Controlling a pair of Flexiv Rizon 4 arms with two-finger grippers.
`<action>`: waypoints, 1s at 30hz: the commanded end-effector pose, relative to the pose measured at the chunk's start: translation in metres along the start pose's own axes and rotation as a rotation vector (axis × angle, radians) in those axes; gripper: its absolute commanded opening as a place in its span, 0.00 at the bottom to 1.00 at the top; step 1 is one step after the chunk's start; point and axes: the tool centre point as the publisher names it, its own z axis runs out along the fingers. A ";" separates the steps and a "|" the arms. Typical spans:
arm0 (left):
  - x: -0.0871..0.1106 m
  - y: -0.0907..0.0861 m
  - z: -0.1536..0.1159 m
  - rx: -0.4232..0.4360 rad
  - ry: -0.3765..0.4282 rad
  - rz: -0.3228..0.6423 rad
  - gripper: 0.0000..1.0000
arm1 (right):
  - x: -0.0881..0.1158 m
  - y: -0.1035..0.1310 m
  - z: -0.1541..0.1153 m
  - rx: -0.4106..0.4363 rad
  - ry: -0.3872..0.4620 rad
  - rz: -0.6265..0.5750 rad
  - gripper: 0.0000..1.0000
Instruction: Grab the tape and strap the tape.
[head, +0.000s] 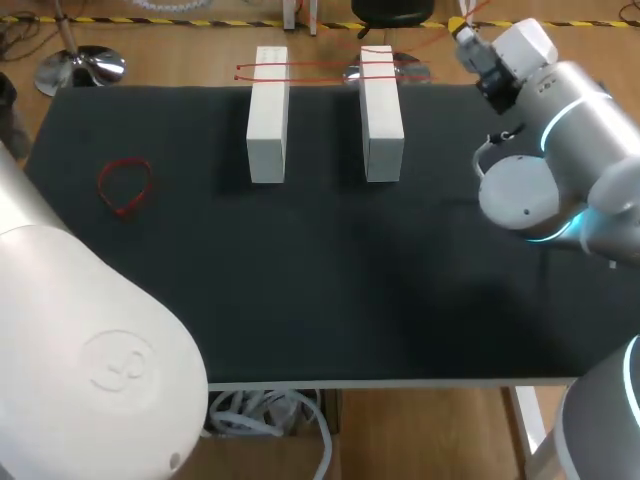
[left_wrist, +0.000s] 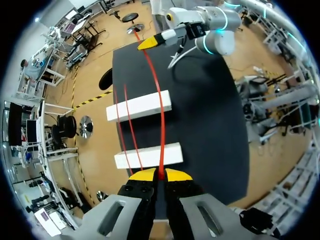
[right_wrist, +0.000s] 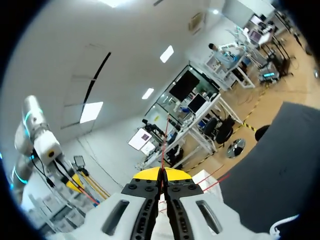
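Both pincers are busy right now. My left pincer (left_wrist: 160, 175) is pinched narrow on one end of the stretched red tape (left_wrist: 161, 120), with the strand coming out right between the yellow tips. My right pincer (right_wrist: 161, 174) is clamped tight on the other end, over by the bench's far right corner. From the left wrist view, the tape runs in a taut line between the two and passes over both white blocks. I honestly can't tell if it's touching them or just hanging above.

The left block (head: 267, 115) and right block (head: 382, 110) lie side by side near the far edge of the bench (head: 330, 290), with a gap between them. A wrapped red tape loop (head: 300, 68) already goes around the pair at their far ends. There's also a loose red tape loop (head: 124, 186) lying flat near the bench's left edge, well apart from the blocks.

My left pincer itself doesn't show in the head view, only the big white arm body at the near left corner.
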 end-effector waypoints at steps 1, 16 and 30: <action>0.001 -0.004 -0.001 -0.054 -0.003 0.018 0.00 | 0.005 0.009 0.002 0.058 -0.075 -0.215 0.00; 0.000 -0.005 -0.001 -0.072 0.006 0.047 0.00 | 0.040 -0.001 0.012 0.158 -0.043 -0.765 0.00; 0.000 -0.005 -0.001 -0.072 0.006 0.047 0.00 | 0.064 -0.016 0.016 0.216 -0.015 -0.970 0.00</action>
